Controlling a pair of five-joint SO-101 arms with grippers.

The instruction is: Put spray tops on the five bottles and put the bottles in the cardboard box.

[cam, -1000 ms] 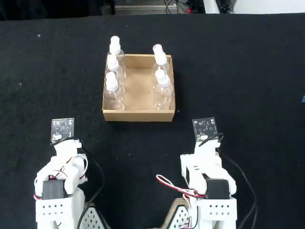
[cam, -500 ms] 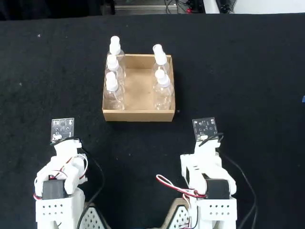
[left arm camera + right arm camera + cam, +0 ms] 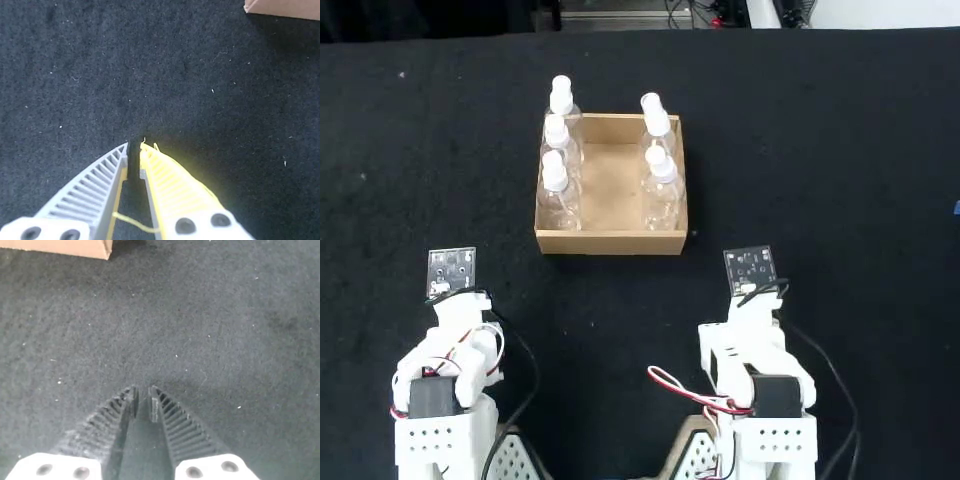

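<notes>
Left tool (image 3: 134,150) and right tool (image 3: 142,392) closed, empty, over tabletop (image 3: 820,150). Five capped bottles (image 3: 661,185) sit in box (image 3: 610,242); I'd park clear, no nudging.

5 white spray tops (image 3: 554,170), brown box (image 3: 610,242)

A robotics lab bench, as I see it from my station.
I'm looking down on a table (image 3: 860,150) draped in black cloth. The left arm (image 3: 445,380) and right arm (image 3: 760,375) are bare white plastic, with servo wires (image 3: 670,383) hanging loose, and cables (image 3: 685,12) and equipment tangle along the far edge.
</notes>
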